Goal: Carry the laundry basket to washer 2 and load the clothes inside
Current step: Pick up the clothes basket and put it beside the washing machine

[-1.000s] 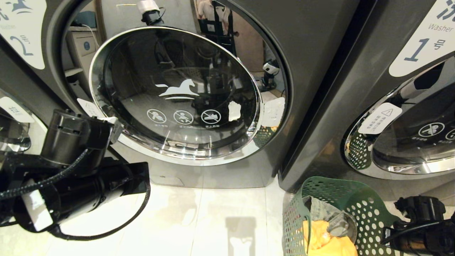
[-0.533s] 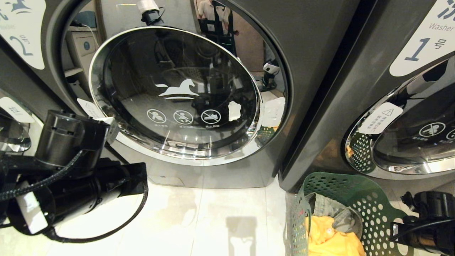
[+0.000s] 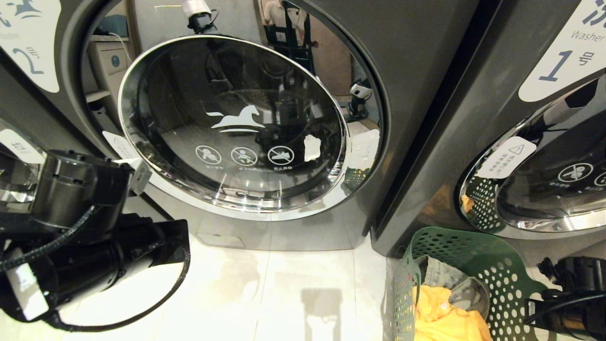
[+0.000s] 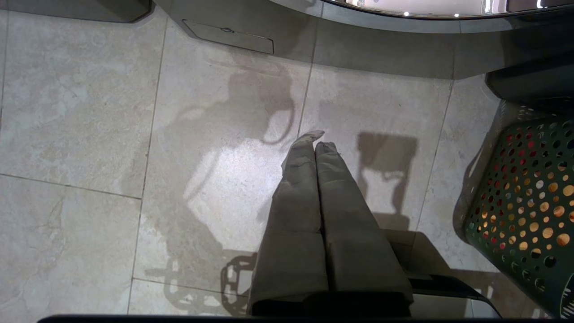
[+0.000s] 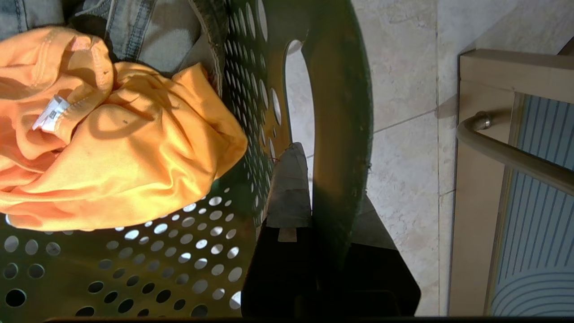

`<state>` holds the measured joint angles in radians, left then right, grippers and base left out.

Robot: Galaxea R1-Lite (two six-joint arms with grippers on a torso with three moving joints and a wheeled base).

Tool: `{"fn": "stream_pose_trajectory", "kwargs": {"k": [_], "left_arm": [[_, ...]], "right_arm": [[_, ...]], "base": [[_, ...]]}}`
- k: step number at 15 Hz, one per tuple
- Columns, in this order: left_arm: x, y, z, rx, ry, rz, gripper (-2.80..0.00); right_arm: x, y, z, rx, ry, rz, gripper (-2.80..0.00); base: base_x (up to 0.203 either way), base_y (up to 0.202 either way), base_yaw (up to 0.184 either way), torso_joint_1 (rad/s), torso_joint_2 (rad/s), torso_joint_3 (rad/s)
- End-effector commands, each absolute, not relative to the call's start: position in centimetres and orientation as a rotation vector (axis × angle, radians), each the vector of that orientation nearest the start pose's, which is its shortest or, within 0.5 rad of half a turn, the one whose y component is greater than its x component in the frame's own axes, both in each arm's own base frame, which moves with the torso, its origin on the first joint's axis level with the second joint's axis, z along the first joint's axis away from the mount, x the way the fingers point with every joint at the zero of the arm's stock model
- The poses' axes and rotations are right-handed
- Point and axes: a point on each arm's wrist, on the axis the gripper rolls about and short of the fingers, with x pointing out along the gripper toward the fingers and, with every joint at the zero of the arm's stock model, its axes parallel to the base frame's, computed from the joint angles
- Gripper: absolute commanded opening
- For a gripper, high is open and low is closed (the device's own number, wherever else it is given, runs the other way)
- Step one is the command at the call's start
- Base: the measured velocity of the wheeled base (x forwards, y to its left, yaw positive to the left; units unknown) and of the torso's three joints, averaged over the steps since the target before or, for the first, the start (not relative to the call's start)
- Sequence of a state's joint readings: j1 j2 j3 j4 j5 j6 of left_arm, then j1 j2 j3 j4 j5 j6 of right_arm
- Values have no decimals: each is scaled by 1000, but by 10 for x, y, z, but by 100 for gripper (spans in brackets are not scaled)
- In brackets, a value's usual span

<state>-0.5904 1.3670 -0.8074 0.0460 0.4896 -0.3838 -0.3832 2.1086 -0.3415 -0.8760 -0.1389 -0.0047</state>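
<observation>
The laundry basket (image 3: 473, 265), dark green with round holes, stands on the floor at the lower right, before the gap between two washers. A yellow garment (image 3: 445, 317) and a denim piece (image 3: 442, 277) of the clothes lie in it. Red shows through its holes in the left wrist view (image 4: 515, 148). My right gripper (image 5: 314, 161) is shut on the basket's rim (image 5: 341, 89) beside the oval handle hole, one finger (image 5: 289, 188) inside the wall. Washer 2 (image 3: 236, 132) fills the middle, its glass door closed. My left gripper (image 4: 316, 144) hangs shut and empty over the tiles.
Washer 1 (image 3: 544, 142) stands to the right with its door closed, close behind the basket. Part of a third washer (image 3: 14, 175) shows at far left. Pale floor tiles (image 3: 284, 293) lie before washer 2. A metal rail (image 5: 506, 152) runs near the basket.
The basket and my right arm have shifted a little to the right and higher in the head view. My left arm has drawn down and to the left. The washers stay put.
</observation>
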Motion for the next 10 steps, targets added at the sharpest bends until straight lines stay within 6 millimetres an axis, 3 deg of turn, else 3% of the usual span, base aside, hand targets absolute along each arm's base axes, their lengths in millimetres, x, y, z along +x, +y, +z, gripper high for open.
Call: {"fn": "stream_pose_trajectory", "kwargs": {"k": [1, 6, 10], "left_arm": [[178, -106, 208, -67, 524, 10, -280], [177, -103, 208, -67, 524, 16, -280], [177, -103, 208, -67, 524, 16, -280]], "right_arm": [[242, -101, -14, 102, 904, -479, -280], [261, -109, -6, 35, 846, -455, -280], [261, -108, -7, 33, 850, -454, -280]], "base": [[0, 0, 0, 0, 0, 0], [0, 0, 0, 0, 0, 0], [0, 0, 0, 0, 0, 0]]}}
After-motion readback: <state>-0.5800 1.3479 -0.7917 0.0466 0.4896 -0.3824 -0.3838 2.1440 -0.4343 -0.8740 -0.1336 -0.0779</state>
